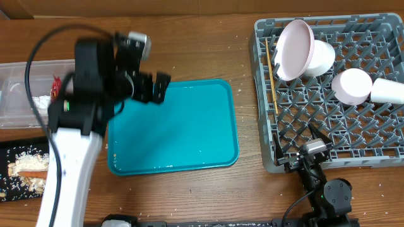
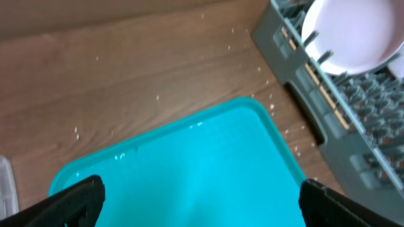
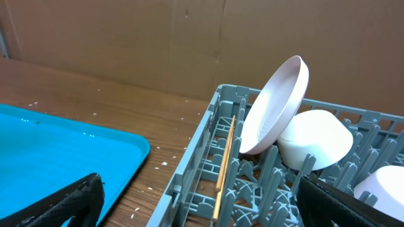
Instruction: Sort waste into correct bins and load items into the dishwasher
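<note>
Carrot [image 1: 29, 166] and crumbly whitish scraps [image 1: 30, 183] lie in the flat black tray [image 1: 7, 148] at the near left. At the near right, the right gripper [image 1: 295, 146] hangs with fingers spread wide and empty at the near-left corner of the grey pegged dish rack [image 1: 260, 107]. Mid-table, the left gripper [image 1: 158, 88], likewise wide and empty, hovers above the far-left edge of the smooth teal tray [image 1: 189, 126]. Farther back, left of that gripper, a clear tub [image 1: 19, 94] holds a red wrapper [image 1: 57, 82] and crumpled tissue [image 1: 41, 102]. Thin wooden chopsticks [image 1: 273, 75], a leaning round plate [image 1: 295, 47], bowl [image 1: 323, 58], second bowl [image 1: 351, 86] and cup [image 1: 388, 91] sit in the rack.
</note>
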{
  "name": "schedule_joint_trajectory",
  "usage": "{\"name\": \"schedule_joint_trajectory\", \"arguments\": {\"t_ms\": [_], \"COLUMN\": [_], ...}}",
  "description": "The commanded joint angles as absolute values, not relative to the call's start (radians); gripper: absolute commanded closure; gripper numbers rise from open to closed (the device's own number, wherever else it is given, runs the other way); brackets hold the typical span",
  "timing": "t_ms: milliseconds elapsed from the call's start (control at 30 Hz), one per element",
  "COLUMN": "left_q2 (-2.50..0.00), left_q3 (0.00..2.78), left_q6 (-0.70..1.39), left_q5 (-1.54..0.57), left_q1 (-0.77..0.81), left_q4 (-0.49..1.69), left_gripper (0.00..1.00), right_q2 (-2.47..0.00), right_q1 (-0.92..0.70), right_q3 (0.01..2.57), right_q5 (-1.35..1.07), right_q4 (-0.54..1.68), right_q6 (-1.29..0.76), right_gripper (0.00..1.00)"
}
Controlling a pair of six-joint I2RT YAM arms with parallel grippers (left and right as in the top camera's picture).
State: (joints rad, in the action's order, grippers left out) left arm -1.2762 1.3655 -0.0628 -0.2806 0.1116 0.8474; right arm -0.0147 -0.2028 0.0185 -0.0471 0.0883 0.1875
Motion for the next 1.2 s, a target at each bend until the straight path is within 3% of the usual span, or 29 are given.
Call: {"name": "schedule_joint_trajectory", "arguments": {"t_ms": [0,433,833,1167], "left_q2": [-1.103,-0.421,-0.198,-0.023], "left_q3": [1.150,0.435,0.090,0.005], "left_q6": [-0.083,-0.089,-0.117,-0.081], "left_q5": [-0.245,-0.045,-0.028,-0.045], "left_q1": [0.117,0.070,0.056,-0.001], "left_q4": [0.760,0.419,0.086,0.076], "left_gripper": [0.00,0.00,0.00,0.00], "right_q2": [-0.003,-0.003,-0.003,-0.003], "right_q1": [-0.198,-0.198,-0.198,-0.198], "right_q3": [0.008,0.008,0.008,0.008], "right_q5": [-0.047,-0.047,-0.047,-0.047], "right_q4": [0.081,0.081,0.081,0.081], "right_q6": [0.183,0.183,0.183,0.183], "right_gripper": [0.00,0.00,0.00,0.00]}}
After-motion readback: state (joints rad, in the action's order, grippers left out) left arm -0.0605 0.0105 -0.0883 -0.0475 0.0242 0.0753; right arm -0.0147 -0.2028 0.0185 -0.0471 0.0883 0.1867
